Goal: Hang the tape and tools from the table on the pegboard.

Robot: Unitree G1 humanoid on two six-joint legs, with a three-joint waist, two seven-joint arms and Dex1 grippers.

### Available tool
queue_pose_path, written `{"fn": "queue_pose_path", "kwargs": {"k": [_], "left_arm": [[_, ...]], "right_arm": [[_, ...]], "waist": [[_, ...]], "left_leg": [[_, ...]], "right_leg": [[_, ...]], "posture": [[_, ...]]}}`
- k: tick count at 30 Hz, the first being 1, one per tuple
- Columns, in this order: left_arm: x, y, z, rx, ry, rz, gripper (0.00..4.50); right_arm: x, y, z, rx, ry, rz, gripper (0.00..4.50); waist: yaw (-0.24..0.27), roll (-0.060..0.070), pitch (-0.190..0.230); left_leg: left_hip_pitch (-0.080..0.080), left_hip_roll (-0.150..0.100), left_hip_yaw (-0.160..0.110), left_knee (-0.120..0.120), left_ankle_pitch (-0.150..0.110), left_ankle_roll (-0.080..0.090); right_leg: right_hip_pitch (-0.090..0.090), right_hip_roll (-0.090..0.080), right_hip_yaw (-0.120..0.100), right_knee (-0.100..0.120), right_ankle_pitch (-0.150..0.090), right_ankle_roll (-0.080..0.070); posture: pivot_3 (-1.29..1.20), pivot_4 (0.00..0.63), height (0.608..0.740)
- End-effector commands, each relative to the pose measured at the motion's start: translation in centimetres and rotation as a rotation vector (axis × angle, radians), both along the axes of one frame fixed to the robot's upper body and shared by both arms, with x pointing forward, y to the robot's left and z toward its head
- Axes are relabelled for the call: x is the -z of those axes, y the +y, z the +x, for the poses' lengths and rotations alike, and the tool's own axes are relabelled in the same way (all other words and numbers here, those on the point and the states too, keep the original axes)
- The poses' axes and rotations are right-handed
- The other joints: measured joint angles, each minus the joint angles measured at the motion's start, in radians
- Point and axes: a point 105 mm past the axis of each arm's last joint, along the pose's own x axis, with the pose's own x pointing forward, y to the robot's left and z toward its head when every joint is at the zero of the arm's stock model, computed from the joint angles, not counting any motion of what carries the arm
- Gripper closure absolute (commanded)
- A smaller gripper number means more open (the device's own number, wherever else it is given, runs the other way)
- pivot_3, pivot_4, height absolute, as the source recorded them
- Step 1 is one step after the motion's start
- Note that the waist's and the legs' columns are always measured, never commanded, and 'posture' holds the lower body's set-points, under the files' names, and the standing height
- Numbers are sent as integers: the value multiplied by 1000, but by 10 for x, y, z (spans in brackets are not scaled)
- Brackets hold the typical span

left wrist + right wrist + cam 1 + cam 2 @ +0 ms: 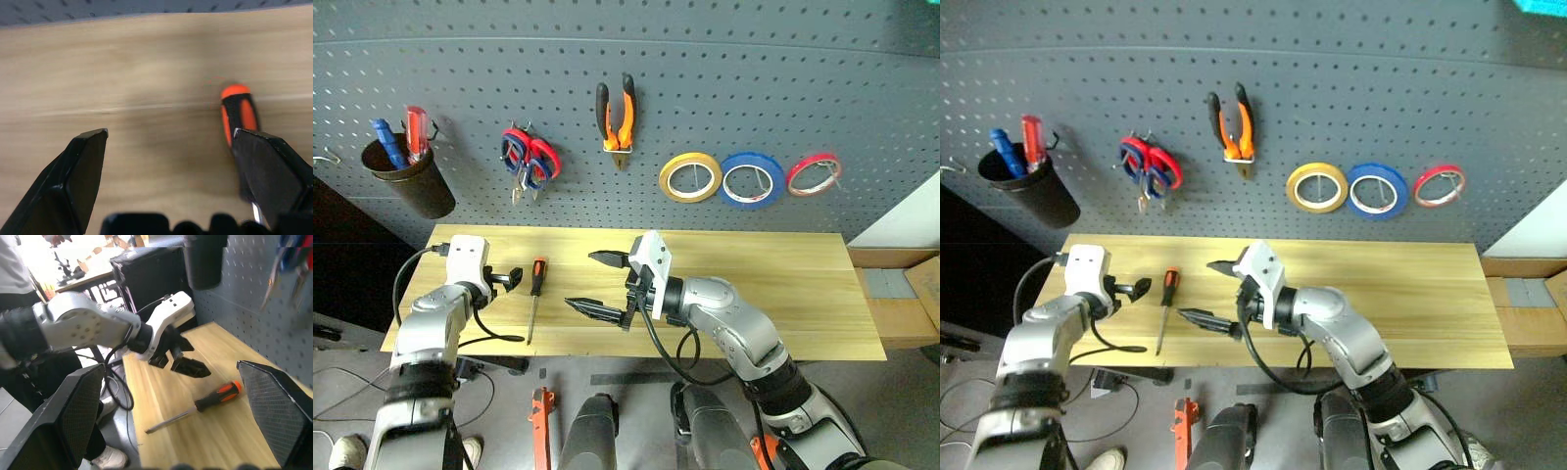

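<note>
Dark grey perforated pegboard (724, 78) stands behind a long light wooden tabletop with plank grain (783, 294).

On the board: pliers with orange-and-black handles (616, 116) hang nose down; a thin yellow ring-shaped tape roll (690, 177) hangs just beside a blue tape roll (752, 180), and a red tape roll (814, 173) beyond that. Red-handled scissors (529, 159) hang left of the pliers. A dark round cup (411, 178) holds a blue screwdriver (386, 142) and a red screwdriver (416, 130).

On the table: a small screwdriver with an orange-and-black handle (534, 294) lies flat, handle toward the board, shaft toward the near edge.

Left gripper (506, 280): two black fingers spread wide, empty, low over the table just left of the screwdriver's handle. In the left wrist view the handle sits at the inner edge of one finger (274, 176), which covers its lower part and most of the shaft; touching or apart cannot be told.

Right gripper (597, 284): two black fingers wide apart, empty, pointing left over the table, just right of the screwdriver and clear of it. The right wrist view shows the screwdriver between its finger outlines, farther on.

Scissors with dark blue handles hang overlapping the red pair.
</note>
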Motion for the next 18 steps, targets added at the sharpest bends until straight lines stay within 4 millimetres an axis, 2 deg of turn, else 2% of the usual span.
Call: {"fn": "queue_pose_path", "kwargs": {"k": [1, 4, 7, 13, 18], "left_arm": [[8, -4, 6, 54, 65, -21, 37], [8, -13, 12, 91, 84, -60, 37], [-1, -17, 21, 96, 68, -70, 37], [-7, -23, 27, 113, 61, -56, 37], [-29, -25, 35, 135, 6, -31, 37]], "right_arm": [[-10, -6, 6, 19, -38, 23, 0], [-10, -10, 8, 33, -42, 17, 0], [-9, -12, 8, 41, -42, 13, 0], [-11, -12, 7, 52, -39, 24, 0], [-12, -9, 7, 57, -42, 32, 0]], "waist": [[-2, -5, 6], [-2, -5, 11], [-2, -6, 19], [-9, -6, 28], [-25, -7, 28]], "left_leg": [[-5, -1, -1, 0, 0, 0], [-9, -6, 0, 0, -3, 4], [-8, -10, 0, 0, -4, 5], [-8, -14, -2, 2, -3, 6], [-8, -13, -3, 3, -3, 6]], "right_leg": [[-4, -3, -1, 1, 0, 0], [-8, -9, -2, -1, 0, 0], [-8, -14, -2, -3, -2, 3], [-7, -17, -4, 1, -1, 5], [-7, -17, -5, 2, -1, 6]], "posture": [[19, 386, 740], [10, 388, 740], [6, 385, 740], [7, 377, 740], [11, 365, 740]]}}
